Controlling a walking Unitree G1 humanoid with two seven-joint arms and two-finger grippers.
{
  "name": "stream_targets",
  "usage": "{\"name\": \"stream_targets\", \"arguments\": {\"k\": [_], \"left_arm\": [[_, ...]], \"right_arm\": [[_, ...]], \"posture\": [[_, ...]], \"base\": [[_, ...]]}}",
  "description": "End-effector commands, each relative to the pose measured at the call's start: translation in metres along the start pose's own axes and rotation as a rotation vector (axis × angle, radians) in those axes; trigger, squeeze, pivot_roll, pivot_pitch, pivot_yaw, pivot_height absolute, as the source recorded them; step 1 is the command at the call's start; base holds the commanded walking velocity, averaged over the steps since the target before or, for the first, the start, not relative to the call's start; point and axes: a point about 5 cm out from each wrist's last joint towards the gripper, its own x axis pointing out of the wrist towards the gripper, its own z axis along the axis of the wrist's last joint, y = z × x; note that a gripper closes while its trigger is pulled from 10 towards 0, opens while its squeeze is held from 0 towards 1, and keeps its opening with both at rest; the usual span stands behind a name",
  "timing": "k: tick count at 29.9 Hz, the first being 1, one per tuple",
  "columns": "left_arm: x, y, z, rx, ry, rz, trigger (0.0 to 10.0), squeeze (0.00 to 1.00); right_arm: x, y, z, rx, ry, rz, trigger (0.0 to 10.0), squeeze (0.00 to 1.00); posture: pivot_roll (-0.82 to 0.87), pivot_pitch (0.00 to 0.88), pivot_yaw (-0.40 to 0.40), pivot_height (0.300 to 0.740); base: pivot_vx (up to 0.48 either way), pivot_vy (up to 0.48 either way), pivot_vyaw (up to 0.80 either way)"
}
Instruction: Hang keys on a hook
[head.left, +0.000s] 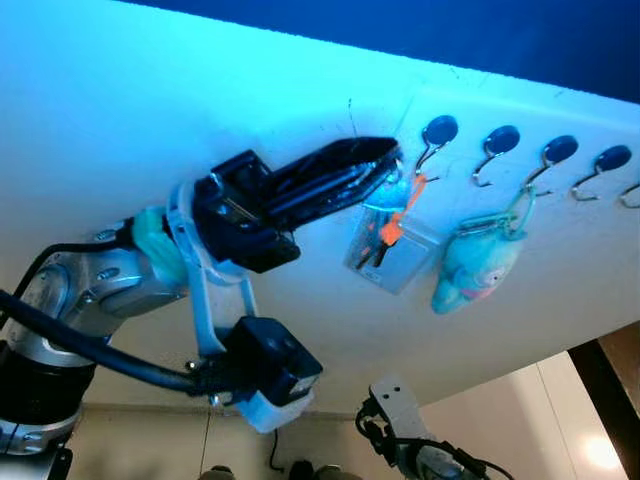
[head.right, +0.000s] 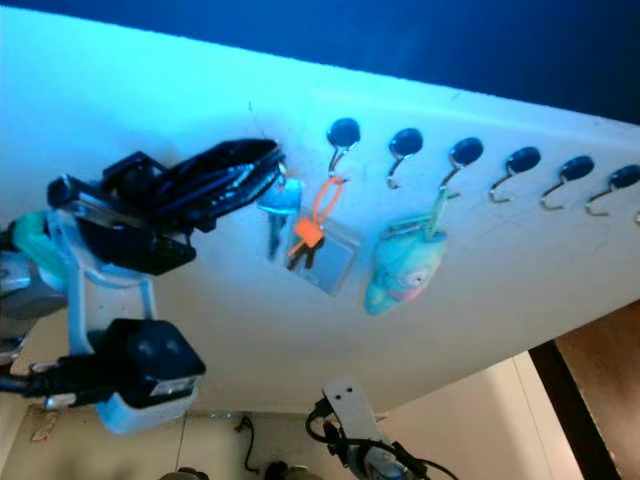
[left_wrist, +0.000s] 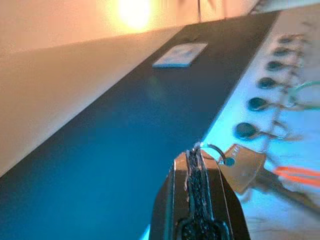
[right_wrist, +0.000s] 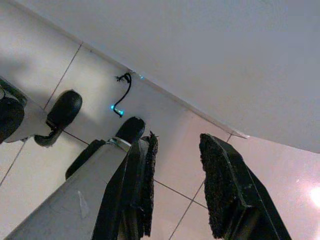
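My left gripper, fingers pinched on the keys' ring, sits just beside the leftmost hook, keys dangling below; right gripper hangs open, empty.

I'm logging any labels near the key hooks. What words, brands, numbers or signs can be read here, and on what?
No text can be read.
Clear card pouch on the orange loop: too blurred to show any print.
Blue plush charm: no lettering seen.
Key in the left claw: any stamping is too blurred to read.
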Motion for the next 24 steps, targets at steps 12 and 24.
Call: {"name": "stream_targets", "arguments": {"k": [12,24], "left_arm": [[0.013,-0.019,0.006,-0.181,-0.072,-0.231,10.0,0.00],[0.035,-0.010,-0.022,-0.176,-0.020,-0.206,10.0,0.00]], "right_arm": [[-0.003,0.002,-0.011,0.013,0.041,0.002,10.0,0.00],[-0.004,0.003,-0.013,0.021,0.044,-0.007,10.0,0.00]], "posture": [[0.15,0.136,-0.130,0.740],[0.14,0.135,-0.122,0.740]], "base": [[0.000,0.000,0.00],[0.000,0.000,0.00]]}}
